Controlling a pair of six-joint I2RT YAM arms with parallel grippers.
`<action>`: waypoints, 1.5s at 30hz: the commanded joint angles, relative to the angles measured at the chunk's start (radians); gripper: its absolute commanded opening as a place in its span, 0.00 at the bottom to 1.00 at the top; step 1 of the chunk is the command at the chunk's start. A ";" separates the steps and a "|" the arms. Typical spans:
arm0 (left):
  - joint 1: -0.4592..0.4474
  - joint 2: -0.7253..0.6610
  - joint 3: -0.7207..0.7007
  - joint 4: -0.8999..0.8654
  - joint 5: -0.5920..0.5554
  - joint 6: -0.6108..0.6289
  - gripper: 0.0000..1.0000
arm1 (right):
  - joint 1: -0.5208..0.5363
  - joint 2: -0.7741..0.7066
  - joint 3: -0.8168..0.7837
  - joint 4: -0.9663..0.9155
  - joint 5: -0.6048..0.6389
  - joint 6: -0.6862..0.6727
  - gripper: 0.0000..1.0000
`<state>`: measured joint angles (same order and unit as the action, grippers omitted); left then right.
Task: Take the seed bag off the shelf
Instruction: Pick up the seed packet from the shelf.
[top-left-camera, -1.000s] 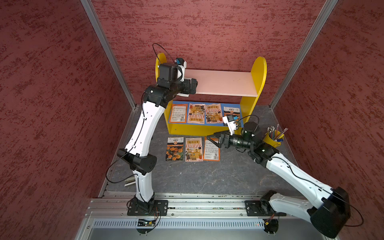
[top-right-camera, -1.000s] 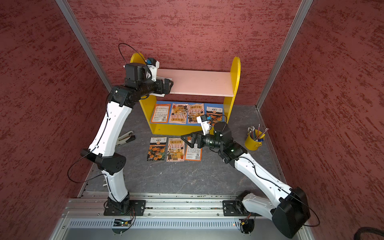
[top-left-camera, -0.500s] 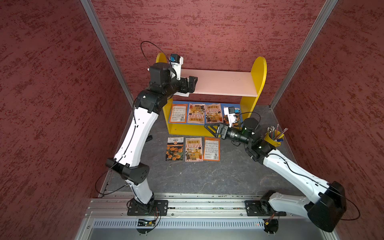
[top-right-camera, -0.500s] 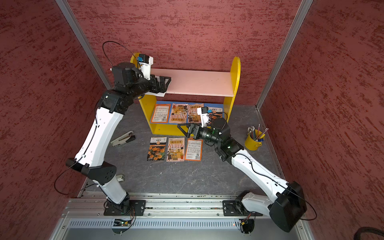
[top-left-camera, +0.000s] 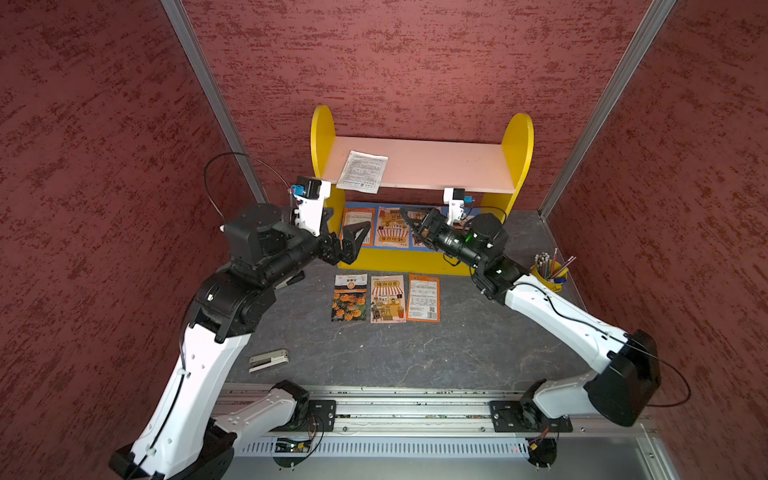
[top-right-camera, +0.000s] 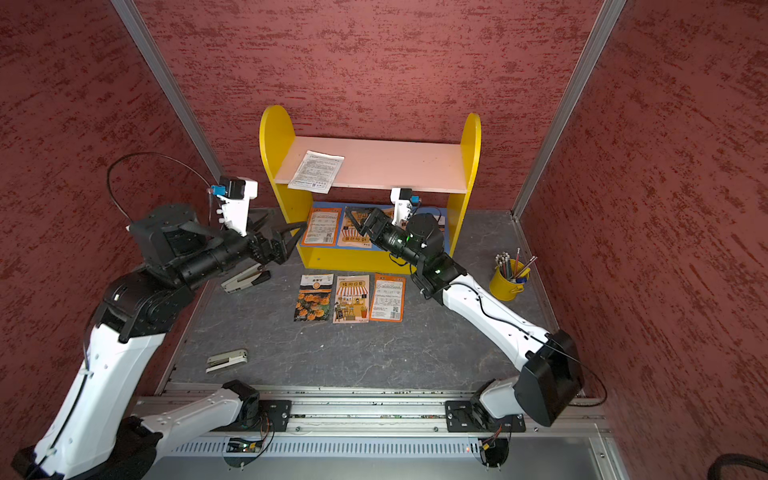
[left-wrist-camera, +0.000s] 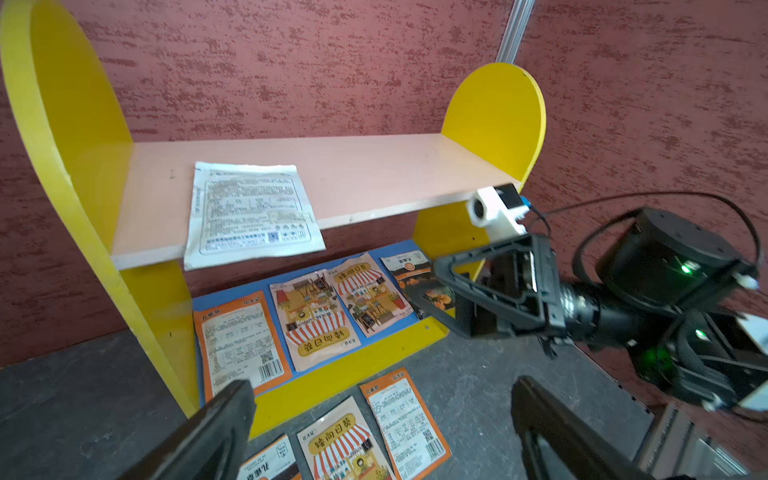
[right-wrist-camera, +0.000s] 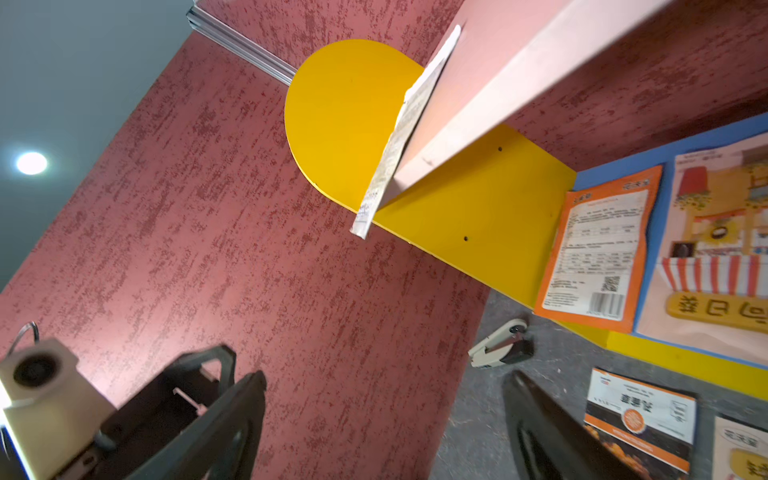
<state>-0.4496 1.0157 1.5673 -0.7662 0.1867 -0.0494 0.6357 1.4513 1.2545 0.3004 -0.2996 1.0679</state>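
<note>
Bag (top-left-camera: 362, 171) lies flat, print side up, at the left end of the pink top board of the shelf (top-left-camera: 449, 166). Its long axis runs front to back, skewed a little. The barcode end points at the robot and hangs over the front edge, which is easy to see in the left wrist view (right-wrist-camera: 399, 137).

Left gripper (top-left-camera: 359, 243) is spread wide with nothing in it, just in front of the left side panel and about level with the bag. Right gripper (top-left-camera: 409, 228) is also wide and empty, in front of the blue board (left-wrist-camera: 199, 303) and not touching the bag.

The blue board holds four packets (left-wrist-camera: 243, 345) side by side, the rightmost partly hidden behind the right gripper. A row of three (top-left-camera: 386, 297) sits on the mat (top-left-camera: 415, 353) in front of the shelf. A yellow cup (top-left-camera: 548, 278) of pencils (top-left-camera: 546, 262) stands by the right arm.

One stapler (top-left-camera: 268, 359) is near the rail (top-left-camera: 415, 411), and a second stapler (top-right-camera: 245, 280) is under the left arm. The mat is dark grey and the walls (top-left-camera: 415, 62) are rough red.
</note>
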 joint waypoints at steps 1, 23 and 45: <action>-0.019 -0.052 -0.102 -0.041 0.048 -0.050 1.00 | 0.009 0.070 0.070 0.078 0.018 0.067 0.91; -0.035 -0.274 -0.624 0.122 0.038 -0.416 1.00 | 0.028 0.336 0.419 0.033 -0.009 0.110 0.73; -0.091 -0.351 -0.719 0.161 0.018 -0.387 1.00 | 0.037 0.466 0.580 -0.004 -0.004 0.121 0.49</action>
<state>-0.5323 0.6666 0.8497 -0.6155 0.1944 -0.4404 0.6670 1.9007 1.7947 0.3038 -0.3031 1.1957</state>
